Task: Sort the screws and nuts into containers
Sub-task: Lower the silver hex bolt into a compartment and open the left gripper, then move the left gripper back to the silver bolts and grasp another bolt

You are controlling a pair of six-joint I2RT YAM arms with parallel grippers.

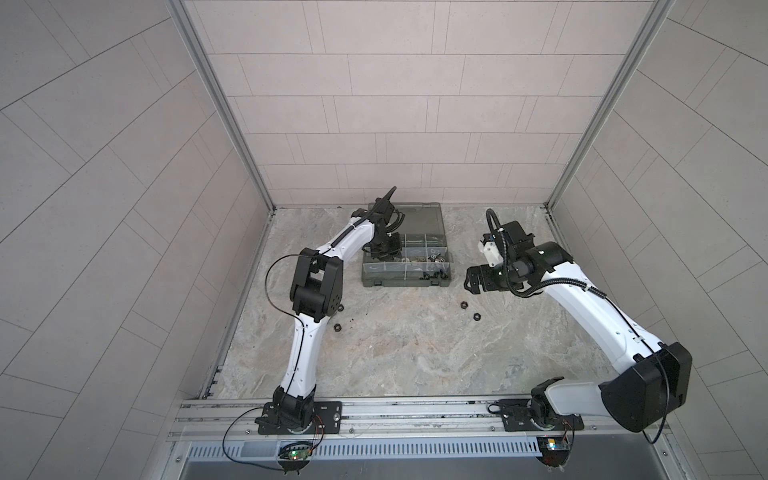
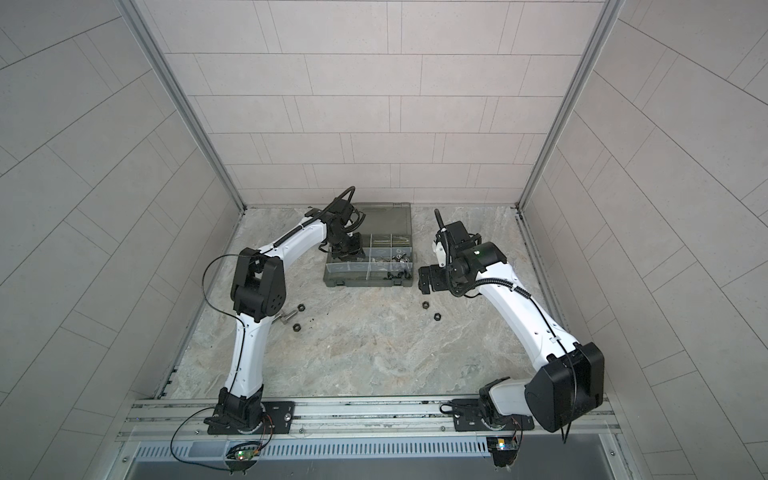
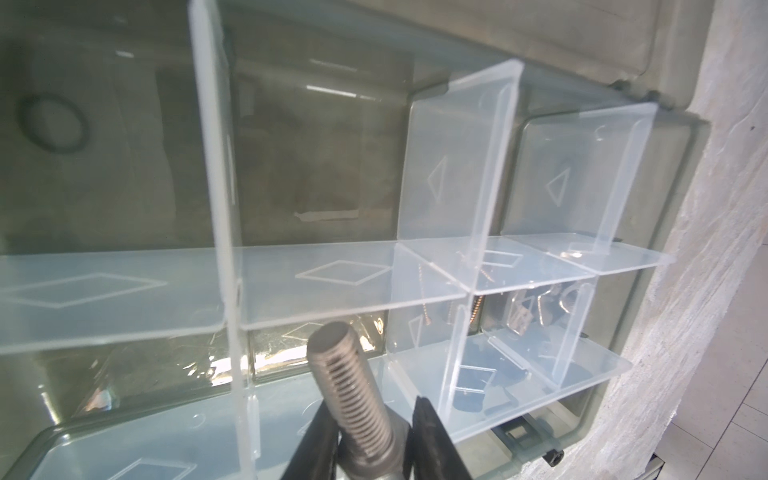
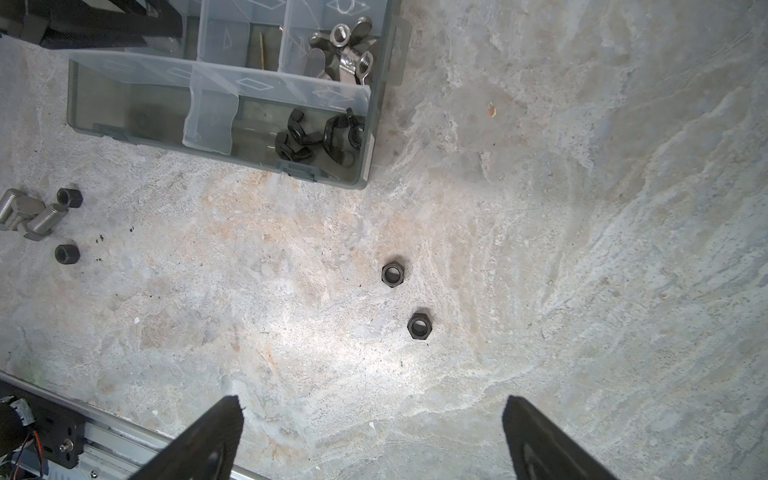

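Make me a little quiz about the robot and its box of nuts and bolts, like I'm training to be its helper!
1. True or false: the left pincer is shut on a silver bolt.
2. Count: how many black hex nuts lie on the table in the right wrist view?
3. Pick one: where do the black wing nuts lie? A: on the table. B: in a corner compartment of the case. C: in the left pincer.

Key: 1 true; 2 four; 3 B.
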